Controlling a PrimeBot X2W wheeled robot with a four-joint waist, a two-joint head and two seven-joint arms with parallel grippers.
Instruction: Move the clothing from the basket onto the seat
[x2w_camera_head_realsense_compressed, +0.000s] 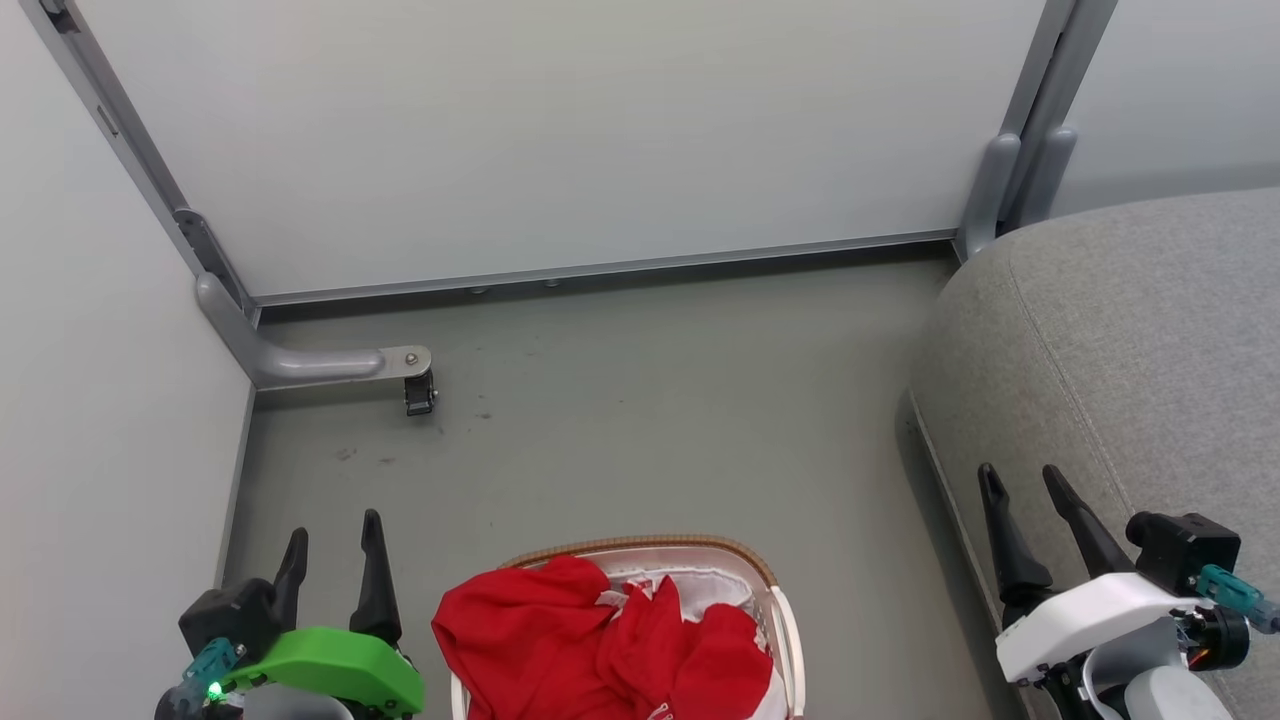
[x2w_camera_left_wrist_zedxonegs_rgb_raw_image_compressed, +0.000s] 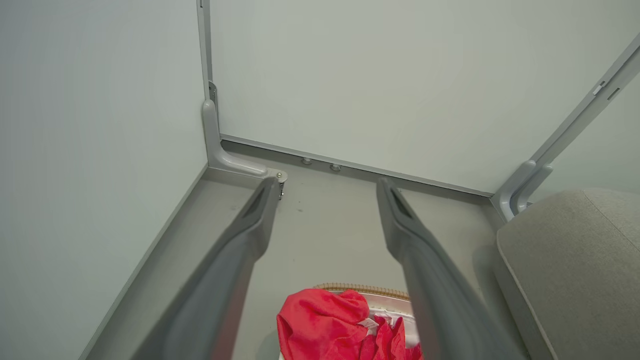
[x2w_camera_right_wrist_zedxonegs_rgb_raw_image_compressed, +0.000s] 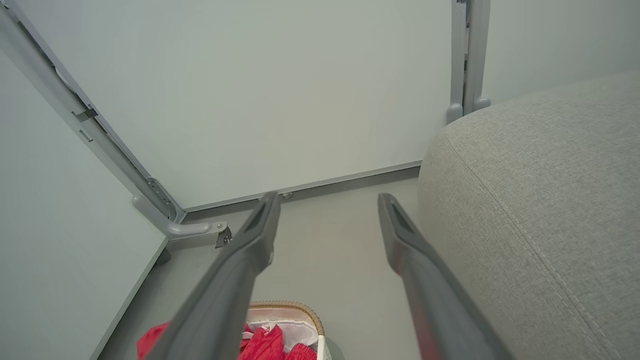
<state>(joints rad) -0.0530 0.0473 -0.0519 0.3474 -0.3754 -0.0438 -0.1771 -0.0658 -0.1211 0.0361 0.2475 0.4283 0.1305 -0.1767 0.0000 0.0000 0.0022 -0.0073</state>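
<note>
Clothing (x2w_camera_head_realsense_compressed: 600, 640) lies heaped in the basket (x2w_camera_head_realsense_compressed: 790, 630), one fold spilling over its left rim. The basket stands on the floor (x2w_camera_head_realsense_compressed: 650, 420) near the seat (x2w_camera_head_realsense_compressed: 1130, 350). The fabric looks soft, light and limp, and would likely trail and catch on the rim when lifted. A deep pinch on the raised bunch near the heap's middle, gathering several layers, seems the surest hold. The left tool (x2w_camera_head_realsense_compressed: 335, 527) hangs beside the basket's left, fingers spread and empty, pointing toward the wall (x2w_camera_head_realsense_compressed: 600, 130). The right tool (x2w_camera_head_realsense_compressed: 1020, 472), likewise spread and empty, hovers at the seat's near edge.
</note>
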